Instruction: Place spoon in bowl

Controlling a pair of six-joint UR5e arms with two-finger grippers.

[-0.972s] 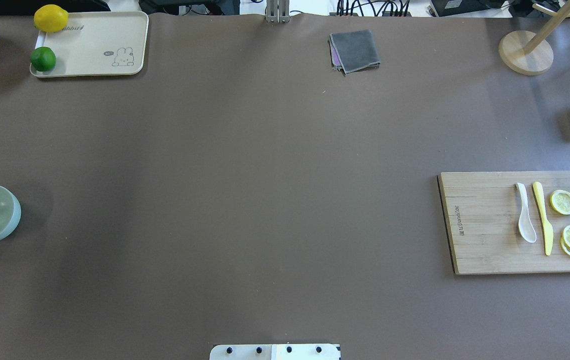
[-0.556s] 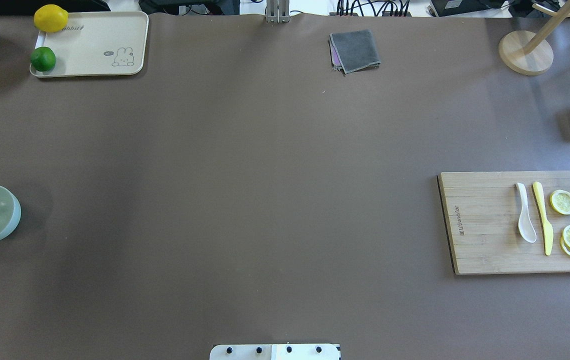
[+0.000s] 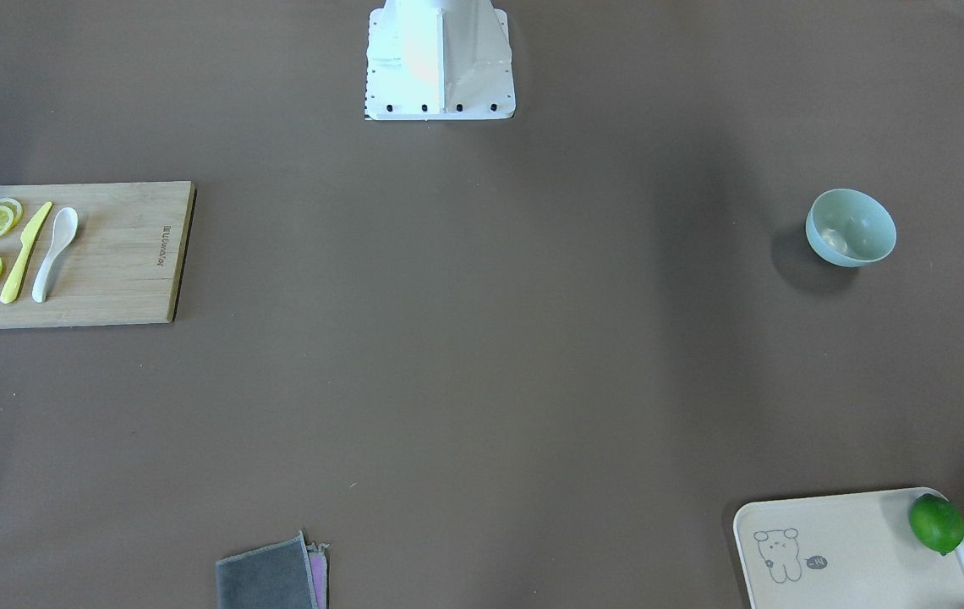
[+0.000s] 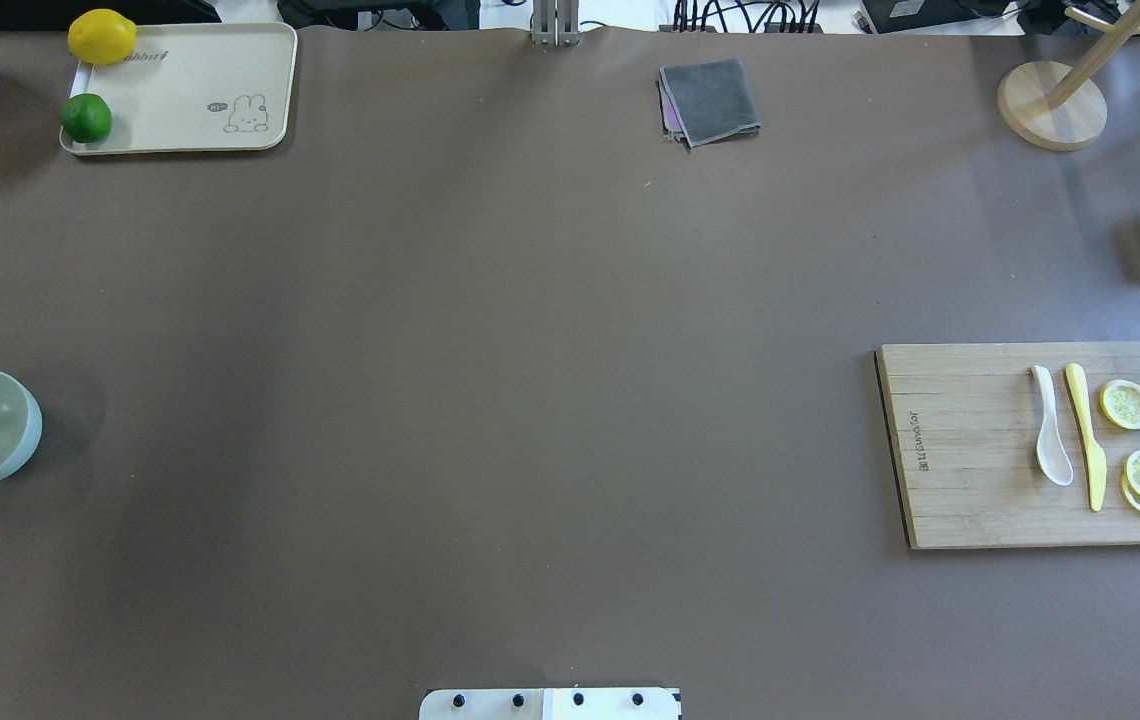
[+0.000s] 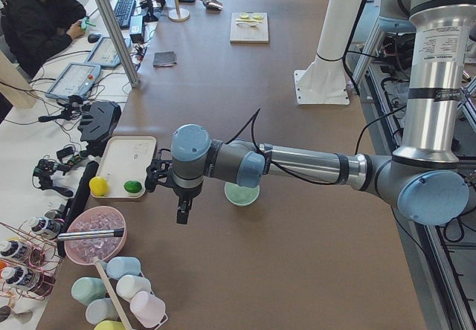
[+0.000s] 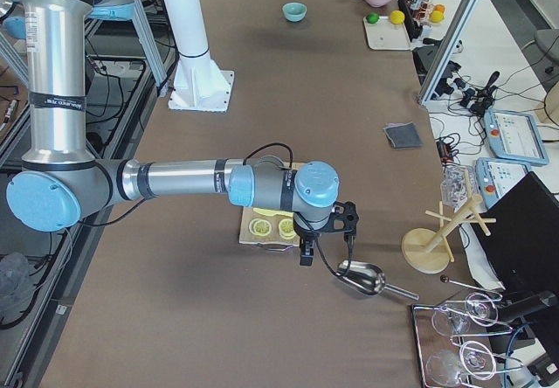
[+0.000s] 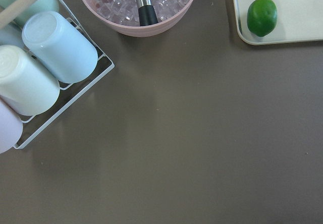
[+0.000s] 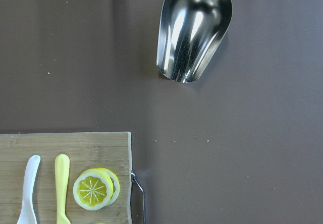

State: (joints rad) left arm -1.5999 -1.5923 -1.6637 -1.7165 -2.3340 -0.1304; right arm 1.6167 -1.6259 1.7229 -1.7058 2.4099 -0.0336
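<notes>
The table (image 4: 530,400) has a smooth, matt brown covering. The cutting board (image 4: 970,500) is pale wood with visible plank grain, the spoon (image 4: 1051,440) is glossy white, the knife (image 4: 1085,435) looks like smooth yellow plastic, and the scoop (image 8: 194,30) is polished metal with mirror-bright reflections. The bowl (image 4: 28,435) is smooth with a soft sheen, the folded grey cloth (image 4: 712,100) looks matt and soft, and the cream tray (image 4: 190,90) is matt.

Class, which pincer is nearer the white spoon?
Right. The right pincer hangs just past the cutting board holding the spoon; the left pincer hangs far off, near the tray.
</notes>
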